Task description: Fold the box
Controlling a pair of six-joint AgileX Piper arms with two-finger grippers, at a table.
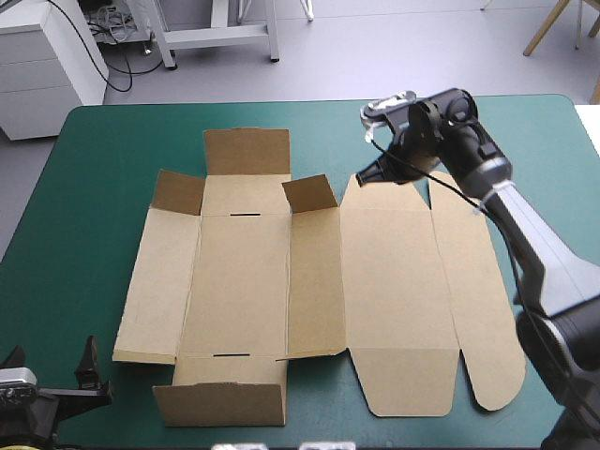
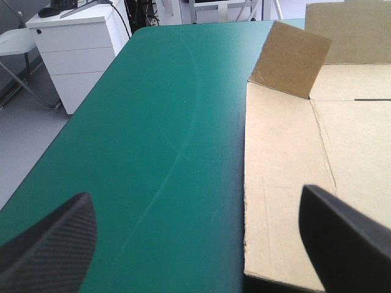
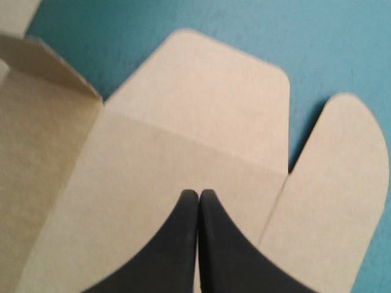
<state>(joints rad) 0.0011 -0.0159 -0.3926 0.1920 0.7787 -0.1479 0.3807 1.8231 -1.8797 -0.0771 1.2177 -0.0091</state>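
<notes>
The brown box (image 1: pixel 281 281) lies as a cut sheet in the middle of the table. Its far flap (image 1: pixel 247 150), two small corner flaps and the near flap (image 1: pixel 220 403) stand raised. The lid panels (image 1: pixel 403 281) lie flat on its right side. My right gripper (image 1: pixel 367 175) is shut, with nothing between its fingers. It points down at the lid's far rounded tab (image 3: pixel 201 79), tips (image 3: pixel 198 194) well above the board. My left gripper (image 1: pixel 89 370) stands open raised above the table's near left corner. The box's left wall panel (image 2: pixel 287 159) is ahead of its fingers (image 2: pixel 55 244).
A wide strip of teal-green cover (image 1: pixel 84 216) runs between the box and the table's left edge. More cover (image 1: pixel 328 122) shows beyond the box up to the far edge. The table's right edge (image 1: pixel 586 141) is close behind the right arm.
</notes>
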